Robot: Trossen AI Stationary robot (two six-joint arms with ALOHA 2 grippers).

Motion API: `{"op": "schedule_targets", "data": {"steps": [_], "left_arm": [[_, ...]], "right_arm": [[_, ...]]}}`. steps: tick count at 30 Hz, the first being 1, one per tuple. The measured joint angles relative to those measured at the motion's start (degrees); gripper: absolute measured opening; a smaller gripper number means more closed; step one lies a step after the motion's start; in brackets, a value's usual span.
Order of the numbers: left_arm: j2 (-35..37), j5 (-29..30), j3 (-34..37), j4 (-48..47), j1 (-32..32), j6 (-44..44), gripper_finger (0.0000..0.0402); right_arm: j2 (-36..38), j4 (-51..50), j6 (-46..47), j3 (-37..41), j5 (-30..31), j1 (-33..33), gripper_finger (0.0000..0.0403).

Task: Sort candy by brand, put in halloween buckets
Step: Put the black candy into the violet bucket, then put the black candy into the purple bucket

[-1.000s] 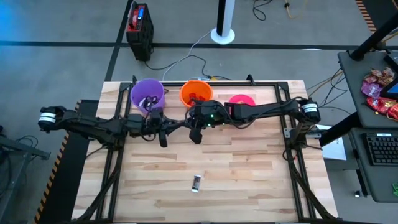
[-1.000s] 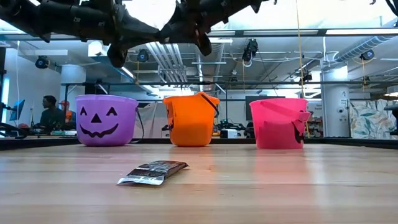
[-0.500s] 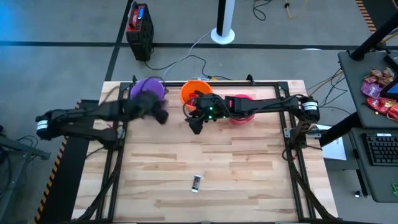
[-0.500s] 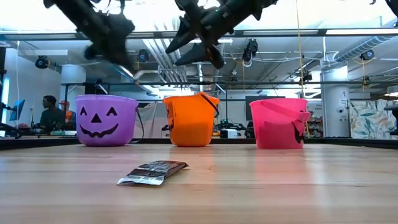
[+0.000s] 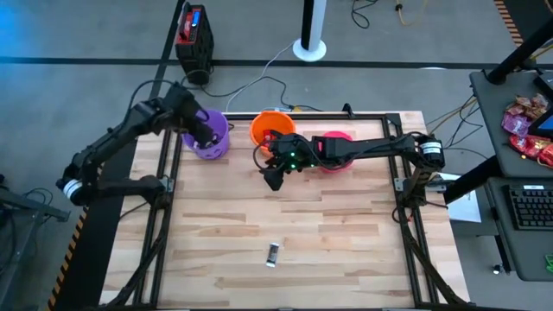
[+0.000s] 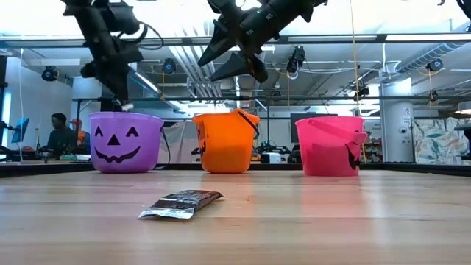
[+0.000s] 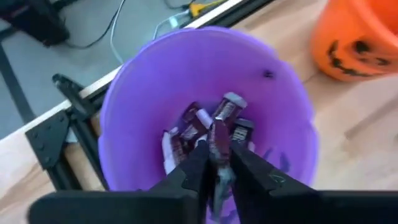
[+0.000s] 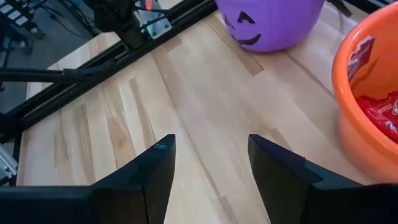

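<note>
Right now the left gripper [image 7: 214, 165] hangs over the mouth of the purple bucket [image 5: 207, 138], its fingers pinched on a dark wrapped bar [image 7: 219, 140] that points down toward the other dark bars [image 7: 198, 124] already lying inside. The right gripper [image 5: 275, 177] hovers empty above the table [image 5: 346, 250], just in front of the orange bucket [image 5: 270, 126], its fingers partly open; red-wrapped pieces [image 8: 380, 115] show inside that bucket. The pink bucket [image 6: 330, 144] stands to the other side of the orange one. One dark bar [image 5: 273, 253] lies alone on the boards, well apart from all three buckets.

The drop looks safe, since the held bar sits well inside the rim. The main risk is the wrapper clinging to a finger when they part, so the bar rides out as the arm lifts. Later, the flat bar on the table may slide away from the fingers instead of being pinched.
</note>
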State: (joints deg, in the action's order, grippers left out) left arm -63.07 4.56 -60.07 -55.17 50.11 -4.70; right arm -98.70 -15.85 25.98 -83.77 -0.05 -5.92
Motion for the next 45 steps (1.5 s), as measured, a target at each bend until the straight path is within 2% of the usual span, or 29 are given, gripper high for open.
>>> {"op": "schedule_targets", "data": {"steps": [9, 13, 16, 19, 21, 24, 28, 33, 37, 40, 45], "left_arm": [[-4.9, 0.7, 0.0, -0.3, 1.0, -0.2, 0.0115], [-4.7, 0.3, 0.0, -0.3, 0.6, -0.3, 0.0138], [-2.6, -3.8, 0.0, 0.1, -0.7, -2.2, 0.0144], [0.4, -7.1, 0.1, 0.3, -4.1, -5.6, 0.0145], [2.9, -8.1, 0.1, 1.1, -8.0, -9.0, 0.0146], [6.5, -7.8, 0.9, 4.7, -16.1, -16.4, 0.0146], [10.1, 0.8, 4.3, 14.2, -30.1, -27.6, 0.0146], [10.8, 18.5, 7.4, 24.4, -48.9, -38.6, 0.0146], [9.0, 32.8, 6.7, 25.7, -61.5, -46.0, 0.0143], [7.3, 37.7, 4.9, 25.8, -68.1, -51.0, 0.0135], [2.9, 41.2, 0.7, 26.1, -74.5, -54.9, 0.0119]], "right_arm": [[0.0, -2.9, 1.5, 0.0, -0.6, 0.4, 0.0196], [0.0, -5.5, -1.2, 0.0, -8.1, 0.8, 0.0194], [0.1, -8.6, -8.9, 0.0, -13.9, 2.5, 0.0189], [0.1, -12.7, -20.5, 0.2, -14.5, 5.4, 0.0182], [0.0, -14.2, -28.5, 0.6, -14.5, 7.7, 0.0179], [0.0, -12.5, -35.1, 1.3, -14.5, 11.1, 0.0179], [0.0, -8.4, -42.5, 3.0, -14.6, 14.3, 0.0186], [-2.2, -2.3, -49.4, 7.1, -14.5, 17.2, 0.0197], [-6.7, -0.2, -53.9, 8.0, -15.0, 19.2, 0.0199], [-11.0, 1.0, -57.1, 6.5, -15.0, 20.8, 0.0199], [-17.0, 0.9, -54.8, 3.0, -15.0, 21.5, 0.0199]]}}
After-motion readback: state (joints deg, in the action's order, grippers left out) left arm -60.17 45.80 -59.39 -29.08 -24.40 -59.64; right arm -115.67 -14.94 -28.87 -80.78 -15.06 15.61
